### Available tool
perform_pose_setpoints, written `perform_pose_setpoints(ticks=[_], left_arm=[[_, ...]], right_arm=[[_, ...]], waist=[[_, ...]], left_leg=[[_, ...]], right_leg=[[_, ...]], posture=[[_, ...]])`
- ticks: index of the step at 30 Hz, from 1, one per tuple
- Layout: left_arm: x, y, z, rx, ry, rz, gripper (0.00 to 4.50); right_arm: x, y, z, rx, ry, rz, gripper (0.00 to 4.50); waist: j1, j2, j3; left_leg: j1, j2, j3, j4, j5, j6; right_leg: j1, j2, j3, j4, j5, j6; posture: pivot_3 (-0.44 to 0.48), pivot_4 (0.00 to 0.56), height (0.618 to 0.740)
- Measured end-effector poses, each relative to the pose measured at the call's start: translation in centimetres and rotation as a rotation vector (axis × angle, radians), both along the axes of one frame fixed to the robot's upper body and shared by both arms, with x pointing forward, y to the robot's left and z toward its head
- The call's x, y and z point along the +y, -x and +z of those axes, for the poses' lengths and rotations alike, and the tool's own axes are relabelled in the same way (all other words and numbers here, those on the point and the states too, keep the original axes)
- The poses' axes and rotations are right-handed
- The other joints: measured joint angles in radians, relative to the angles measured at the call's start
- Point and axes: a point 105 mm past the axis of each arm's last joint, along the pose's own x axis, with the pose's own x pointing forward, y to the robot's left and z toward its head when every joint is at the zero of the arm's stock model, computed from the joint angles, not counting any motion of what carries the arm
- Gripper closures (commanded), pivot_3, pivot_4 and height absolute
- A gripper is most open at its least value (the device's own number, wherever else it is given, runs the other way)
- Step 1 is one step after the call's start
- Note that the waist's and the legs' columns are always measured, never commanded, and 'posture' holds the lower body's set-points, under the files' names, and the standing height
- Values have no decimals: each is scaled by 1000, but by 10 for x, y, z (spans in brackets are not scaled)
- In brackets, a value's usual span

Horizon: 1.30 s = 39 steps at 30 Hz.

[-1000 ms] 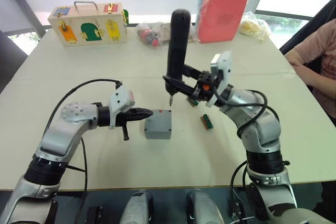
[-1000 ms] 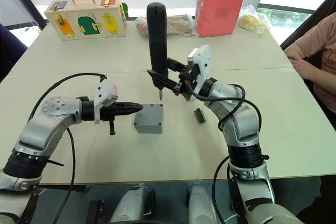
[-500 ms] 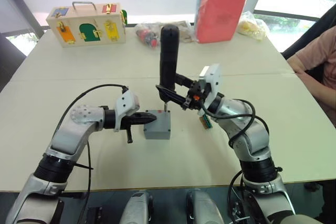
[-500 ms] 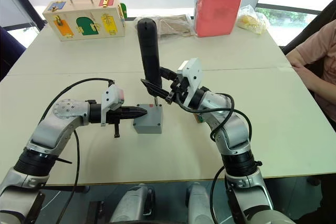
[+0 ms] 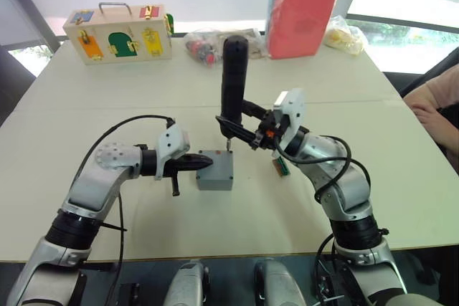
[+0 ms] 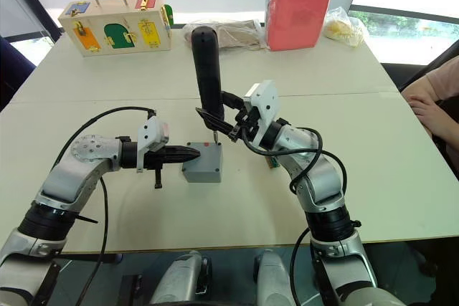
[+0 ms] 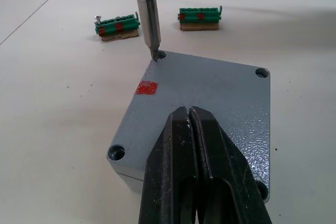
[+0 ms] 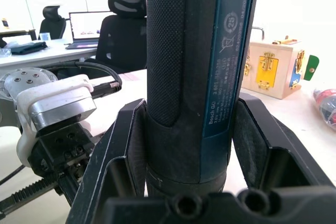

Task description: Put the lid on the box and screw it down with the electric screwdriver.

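The grey box (image 5: 215, 175) sits mid-table with the lid (image 7: 210, 93) on top of it; a small red mark (image 7: 146, 88) shows on the lid. My left gripper (image 5: 204, 163) is shut, and its closed fingertips (image 7: 188, 114) are at the middle of the lid. My right gripper (image 5: 233, 128) is shut on the lower body of the black electric screwdriver (image 5: 233, 77) and holds it upright. Its metal bit (image 7: 148, 19) is just beside the lid's corner screw hole beside the red mark. The other corner holes look empty.
Two green terminal blocks (image 7: 118, 27) (image 7: 199, 15) lie to the right of the box. At the table's far side stand a wooden box with coloured doors (image 5: 118, 31), a red bag (image 5: 305, 12) and some plastic bags. A person's arm (image 5: 437, 105) is at the right edge.
The right gripper has brought the screwdriver down and toward the box, so the bit now is at the edge of the corner hole. The left gripper stays at the lid. The person's arm has drawn back.
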Motion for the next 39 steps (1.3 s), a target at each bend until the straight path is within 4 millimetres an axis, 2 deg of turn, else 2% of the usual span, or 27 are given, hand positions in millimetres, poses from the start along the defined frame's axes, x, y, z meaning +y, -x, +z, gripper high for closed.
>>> perform_pose_setpoints(ticks=[31,39], left_arm=[[0,-2,0,-14,2,13,4500],[0,-2,0,-14,2,14,4500]], right_arm=[[-2,1,0,40,41,40,2660],[2,-4,1,24,28,22,2660]], waist=[[0,0,0],[0,0,0]], left_leg=[[1,0,0,0,0,0],[1,0,0,0,0,0]], right_leg=[[1,0,0,0,0,0],[1,0,0,0,0,0]], posture=[[0,150,730],[0,150,730]])
